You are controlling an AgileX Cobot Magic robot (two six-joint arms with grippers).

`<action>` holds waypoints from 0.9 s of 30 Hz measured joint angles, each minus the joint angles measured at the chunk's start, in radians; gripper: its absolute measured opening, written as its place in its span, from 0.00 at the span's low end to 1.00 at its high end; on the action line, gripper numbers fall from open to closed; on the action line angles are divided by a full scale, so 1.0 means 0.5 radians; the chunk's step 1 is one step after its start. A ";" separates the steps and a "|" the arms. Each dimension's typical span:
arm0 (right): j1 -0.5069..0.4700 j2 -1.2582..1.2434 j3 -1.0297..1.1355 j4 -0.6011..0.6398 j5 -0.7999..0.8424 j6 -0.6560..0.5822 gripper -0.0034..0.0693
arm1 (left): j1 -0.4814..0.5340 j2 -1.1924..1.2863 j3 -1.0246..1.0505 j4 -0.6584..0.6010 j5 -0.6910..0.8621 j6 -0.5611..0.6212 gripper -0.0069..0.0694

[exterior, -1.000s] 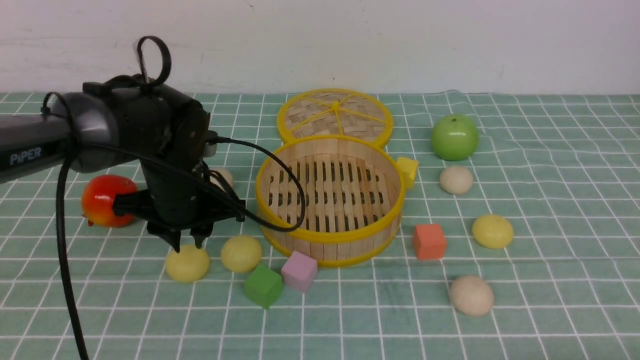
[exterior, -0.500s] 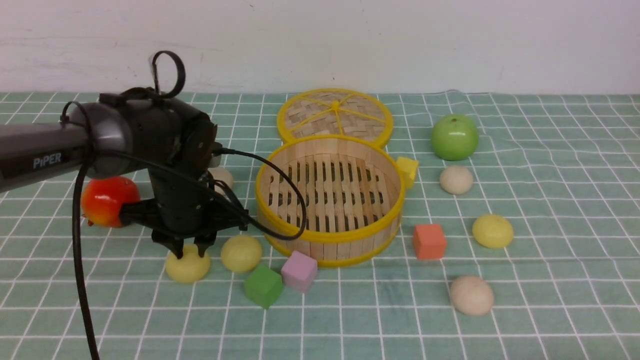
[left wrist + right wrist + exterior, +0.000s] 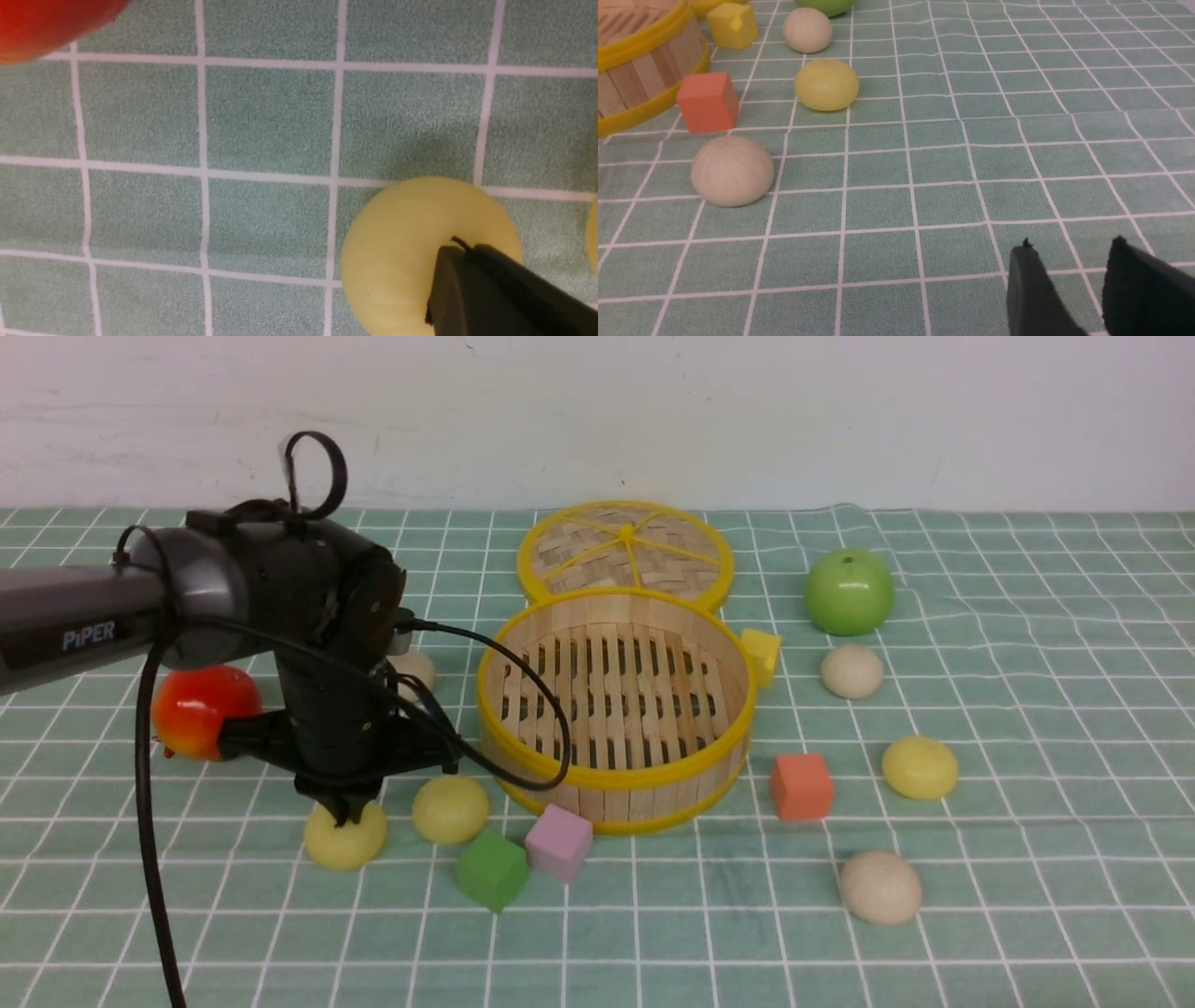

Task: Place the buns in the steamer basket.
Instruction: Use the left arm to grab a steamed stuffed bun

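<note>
Up front on the green checked tabletop (image 3: 1027, 915), the steamer basket (image 3: 611, 777) sits in the middle with its woven lid (image 3: 625, 549) lying flat just behind it, and all six buns are out on the cloth around it. The left gripper (image 3: 347, 814) points straight down with its tips on top of the near-left yellow bun (image 3: 329, 847). A second yellow bun (image 3: 451, 809) sits just beside that one, between it and the basket wall. An off-white bun (image 3: 417, 665) peeks out behind the arm, and the red fruit (image 3: 191, 709) is further left. Over on the right there's the green apple (image 3: 849, 592), then the far off-white bun (image 3: 851, 671) near it, the right-hand yellow bun (image 3: 920, 767), and the nearest off-white bun (image 3: 880, 887). Cubes are scattered about: the yellow cube (image 3: 762, 653) and the orange cube (image 3: 801, 786) are by the basket's right side, and the purple cube (image 3: 558, 842) and green cube (image 3: 491, 870) are together at its front. Left wrist view is super close: the jaws are pressed together with no gap, tips dug into the crown of the near-left yellow bun (image 3: 397, 242) (can't tell if any of it is actually pinched). The red fruit (image 3: 42, 23) shows in one corner. Right wrist view: the right gripper (image 3: 1071, 242) is held well above bare cloth, jaws moderately apart with nothing between them. It's well apart from the nearest off-white bun (image 3: 732, 170), with the orange cube (image 3: 707, 100) and the right-hand yellow bun (image 3: 826, 85) beyond.
</note>
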 joint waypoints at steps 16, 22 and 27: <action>0.000 0.000 0.000 0.000 0.000 0.000 0.38 | 0.000 -0.163 0.000 -0.039 0.046 0.042 0.07; 0.000 0.000 0.000 0.000 0.000 0.000 0.38 | 0.000 -0.169 0.000 -0.037 0.050 0.016 0.07; 0.000 0.000 0.000 0.000 0.000 0.000 0.38 | 0.000 -0.163 0.000 -0.029 0.050 -0.090 0.09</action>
